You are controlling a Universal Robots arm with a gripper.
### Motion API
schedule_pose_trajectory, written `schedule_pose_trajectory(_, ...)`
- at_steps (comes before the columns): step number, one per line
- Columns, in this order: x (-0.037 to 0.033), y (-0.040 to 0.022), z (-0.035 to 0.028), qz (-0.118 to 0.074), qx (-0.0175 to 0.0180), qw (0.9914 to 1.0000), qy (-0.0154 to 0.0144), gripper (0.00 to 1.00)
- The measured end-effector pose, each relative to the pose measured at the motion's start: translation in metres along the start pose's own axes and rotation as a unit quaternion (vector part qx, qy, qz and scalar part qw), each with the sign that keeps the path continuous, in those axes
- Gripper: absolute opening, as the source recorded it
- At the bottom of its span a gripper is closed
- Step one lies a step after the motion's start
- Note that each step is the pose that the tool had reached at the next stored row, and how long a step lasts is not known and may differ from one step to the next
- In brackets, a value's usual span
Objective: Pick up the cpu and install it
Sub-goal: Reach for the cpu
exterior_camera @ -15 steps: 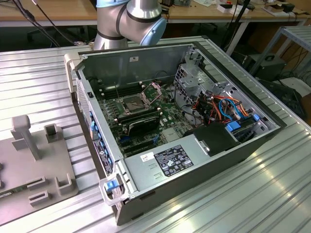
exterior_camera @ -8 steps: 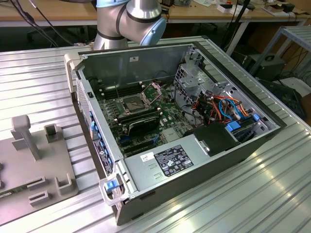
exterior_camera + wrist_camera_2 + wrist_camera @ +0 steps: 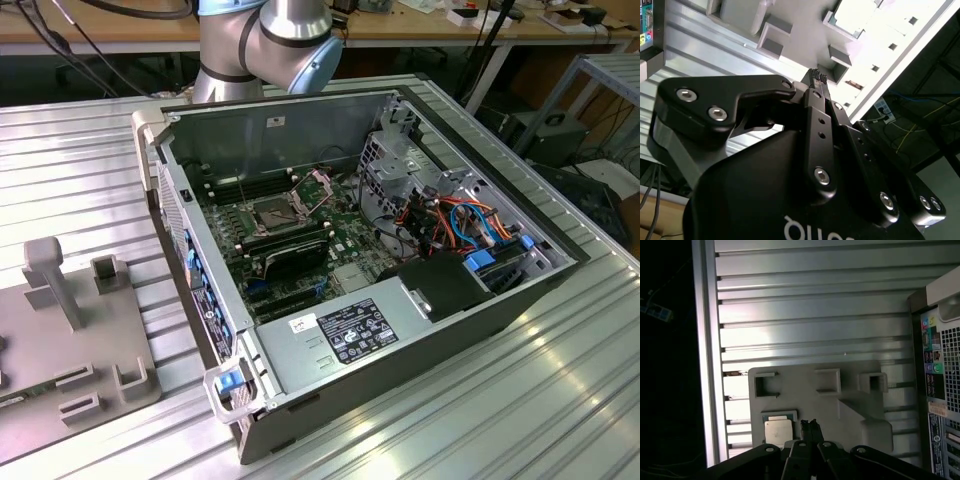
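The cpu [image 3: 778, 432], a square chip with a pale metal lid, lies flat in a recess of the grey fixture plate [image 3: 805, 400] in the first wrist view. My gripper [image 3: 811, 424] hovers above the plate just beside the cpu, apart from it, its black fingers pressed together with nothing between them. The second wrist view has the same shut fingertips [image 3: 818, 76] over the fixture plate [image 3: 805, 30]. In the exterior view the open computer case [image 3: 420, 330] lies on its side, and its motherboard's cpu socket [image 3: 275, 212] sits uncovered with the retention frame raised.
The fixture plate [image 3: 70, 340] rests on the ribbed aluminium table [image 3: 500, 420] at the exterior view's left, with upright blocks on it. Memory sticks [image 3: 290, 252], cables [image 3: 455, 225] and a power supply [image 3: 350, 335] crowd the case. The arm's base [image 3: 265, 45] stands behind it.
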State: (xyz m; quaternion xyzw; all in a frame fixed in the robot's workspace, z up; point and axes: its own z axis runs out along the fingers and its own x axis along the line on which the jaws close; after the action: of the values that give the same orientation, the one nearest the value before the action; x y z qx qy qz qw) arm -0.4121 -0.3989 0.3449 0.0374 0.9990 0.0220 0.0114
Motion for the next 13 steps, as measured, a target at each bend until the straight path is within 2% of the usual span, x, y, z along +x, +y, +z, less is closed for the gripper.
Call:
schedule_pose_trajectory(5,0.0021,-0.0002,0.0021,0.000,0.0000,1.00000,0.0000,0.11)
schedule_pose_trajectory(13,0.0150,-0.0014,0.0071,0.000,0.0000,1.00000,0.0000,0.11)
